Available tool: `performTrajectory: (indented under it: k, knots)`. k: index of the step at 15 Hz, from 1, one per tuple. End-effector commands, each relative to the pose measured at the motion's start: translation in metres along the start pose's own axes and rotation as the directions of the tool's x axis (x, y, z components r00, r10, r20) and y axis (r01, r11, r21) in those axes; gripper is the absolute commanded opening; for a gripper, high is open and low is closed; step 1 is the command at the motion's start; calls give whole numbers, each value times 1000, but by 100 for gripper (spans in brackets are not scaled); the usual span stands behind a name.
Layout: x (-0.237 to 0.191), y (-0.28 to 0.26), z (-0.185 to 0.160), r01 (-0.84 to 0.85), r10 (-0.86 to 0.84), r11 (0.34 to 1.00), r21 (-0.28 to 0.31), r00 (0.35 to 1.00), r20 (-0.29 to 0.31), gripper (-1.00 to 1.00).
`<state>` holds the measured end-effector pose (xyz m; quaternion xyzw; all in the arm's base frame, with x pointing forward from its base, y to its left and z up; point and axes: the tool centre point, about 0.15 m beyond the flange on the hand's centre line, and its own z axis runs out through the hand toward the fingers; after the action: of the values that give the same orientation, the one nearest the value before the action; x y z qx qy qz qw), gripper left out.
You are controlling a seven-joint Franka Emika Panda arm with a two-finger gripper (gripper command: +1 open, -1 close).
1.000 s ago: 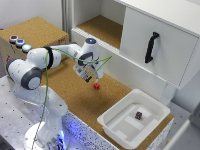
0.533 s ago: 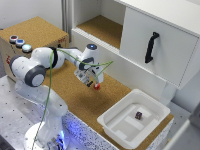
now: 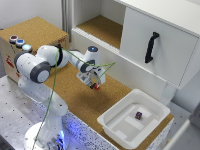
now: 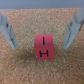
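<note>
A small red cube (image 4: 44,47) with black markings lies on the cork surface (image 3: 75,95). In the wrist view it sits between my two fingers, one finger (image 4: 8,34) on each side, with gaps to both. My gripper (image 3: 95,82) is open and low over the cube (image 3: 96,87) in the exterior view, near the middle of the cork counter. Nothing is held.
A white tray (image 3: 122,130) at the exterior view's lower right holds a small dark cube (image 3: 138,115). A white cabinet with a black handle (image 3: 151,46) and an open cork-floored shelf (image 3: 102,27) stands behind. A box with coloured buttons (image 3: 20,42) is at the left.
The gripper has descended toward the red cube, which was visible apart below it a second ago; now the fingers straddle it.
</note>
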<state>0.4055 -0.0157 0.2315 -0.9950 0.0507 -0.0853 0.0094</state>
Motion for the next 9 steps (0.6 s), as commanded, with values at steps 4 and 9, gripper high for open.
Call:
performTrajectory:
  k: [4, 9]
  knots:
    - [9, 3, 35, 11, -11, 999, -40, 1000, -1, -100]
    - [7, -1, 33, 21, -22, 999, -45, 1000, -8, -100]
